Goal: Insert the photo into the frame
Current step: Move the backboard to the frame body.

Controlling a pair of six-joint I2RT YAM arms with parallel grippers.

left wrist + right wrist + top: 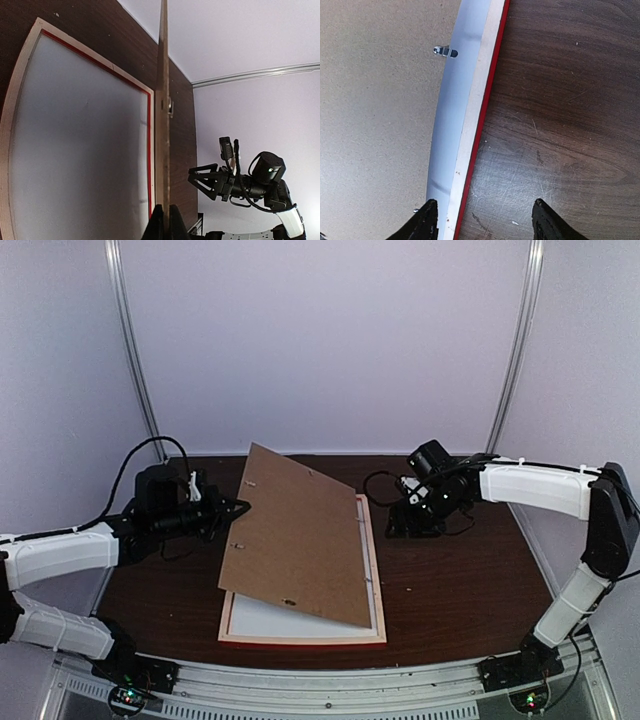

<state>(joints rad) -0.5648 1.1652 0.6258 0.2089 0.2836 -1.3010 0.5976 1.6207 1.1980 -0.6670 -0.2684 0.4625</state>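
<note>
Quick headcount, lol
One red frame (300, 639), one brown backing board (300, 540), one dark wood table (450, 580), two robot arms: left arm (60, 555), right arm (530, 486).

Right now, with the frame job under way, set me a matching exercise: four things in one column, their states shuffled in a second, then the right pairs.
Things:
1. backing board
2. frame
3. left gripper
4. right gripper

States:
A. open, holding nothing
B. lying flat on the table
C. tilted, one side raised off what lies beneath
D. shut on a thin brown edge

Pairs: 1-C; 2-B; 3-D; 4-A
</note>
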